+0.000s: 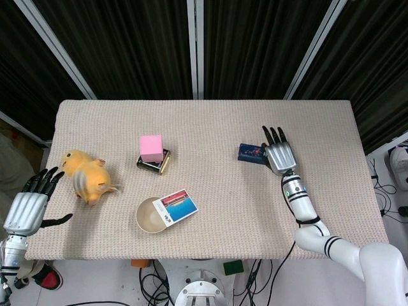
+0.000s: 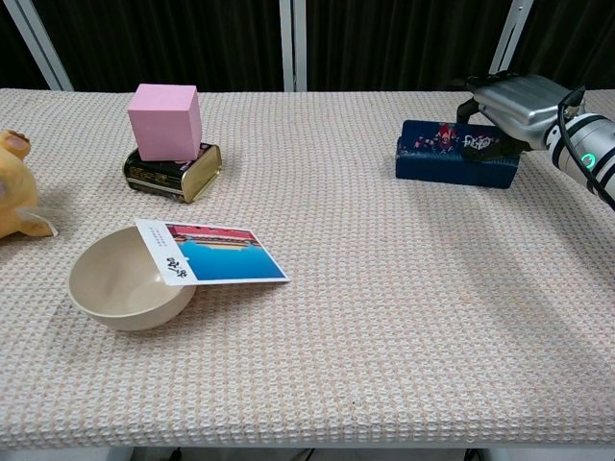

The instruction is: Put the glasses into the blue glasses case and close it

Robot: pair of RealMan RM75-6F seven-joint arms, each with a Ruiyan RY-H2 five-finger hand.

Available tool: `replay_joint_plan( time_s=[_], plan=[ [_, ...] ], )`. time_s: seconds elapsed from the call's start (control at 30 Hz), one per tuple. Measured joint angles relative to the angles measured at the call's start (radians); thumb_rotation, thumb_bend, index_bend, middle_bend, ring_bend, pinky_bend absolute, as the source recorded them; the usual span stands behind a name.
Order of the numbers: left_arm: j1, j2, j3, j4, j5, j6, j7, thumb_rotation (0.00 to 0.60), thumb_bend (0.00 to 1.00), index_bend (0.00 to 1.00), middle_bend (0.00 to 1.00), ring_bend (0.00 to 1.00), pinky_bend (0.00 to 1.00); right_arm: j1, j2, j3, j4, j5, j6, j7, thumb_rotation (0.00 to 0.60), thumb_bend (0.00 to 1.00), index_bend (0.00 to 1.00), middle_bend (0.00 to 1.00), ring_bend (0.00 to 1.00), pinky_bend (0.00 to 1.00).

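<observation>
One blue glasses case [image 2: 452, 154], lengthwise left-right.

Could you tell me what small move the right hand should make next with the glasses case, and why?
Probably press the lid down the rest of the way. The blue glasses case appears almost closed, its patterned lid still slightly open, lying flat on the table with the hand resting on its top edge, so little seems left to do.

blue glasses case [image 2: 452, 160], lid slightly open, flat on table
</observation>
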Motion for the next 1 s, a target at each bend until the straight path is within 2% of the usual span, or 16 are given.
replay_joint_plan(
  time_s=[0.07,0.2,0.27,0.67,0.77,0.87,1.0],
  plan=[
    [0.000,-0.002,0.000,0.003,0.000,-0.001,-0.003,0.471,0.07,0.09,0.00,0.01,0.13,-0.001,-0.013,0.001,0.028,-0.003,0.015,-0.004,0.600,0.71,0.02,0.00,0.00,0.00],
    [-0.001,-0.004,0.001,0.006,0.000,-0.002,-0.004,0.468,0.07,0.09,0.00,0.01,0.13,-0.001,-0.043,0.012,0.078,-0.003,0.043,-0.013,0.600,0.50,0.00,0.00,0.00,0.00],
    [0.000,-0.004,0.001,0.005,0.001,-0.001,-0.004,0.472,0.07,0.09,0.00,0.01,0.13,0.000,-0.051,0.016,0.089,-0.005,0.053,-0.013,0.600,0.48,0.00,0.00,0.00,0.00],
    [0.003,0.004,-0.002,-0.012,0.007,0.015,0.007,0.471,0.07,0.09,0.00,0.01,0.13,-0.016,-0.046,0.023,0.091,-0.067,0.162,0.114,0.600,0.48,0.00,0.00,0.00,0.00],
    [0.009,0.006,-0.003,-0.018,0.010,0.031,0.010,0.472,0.07,0.09,0.00,0.01,0.13,-0.039,-0.007,0.011,0.031,-0.093,0.200,0.129,0.600,0.41,0.00,0.00,0.00,0.00],
    [0.015,0.008,-0.005,-0.021,0.013,0.046,0.012,0.471,0.07,0.09,0.00,0.01,0.13,-0.082,0.067,-0.016,-0.084,-0.128,0.257,0.132,0.593,0.36,0.00,0.00,0.00,0.00],
    [0.025,0.008,-0.005,-0.024,0.023,0.071,0.013,0.469,0.07,0.09,0.00,0.01,0.13,-0.184,0.228,-0.076,-0.320,-0.175,0.366,0.114,0.589,0.34,0.00,0.00,0.00,0.00]
  ],
)
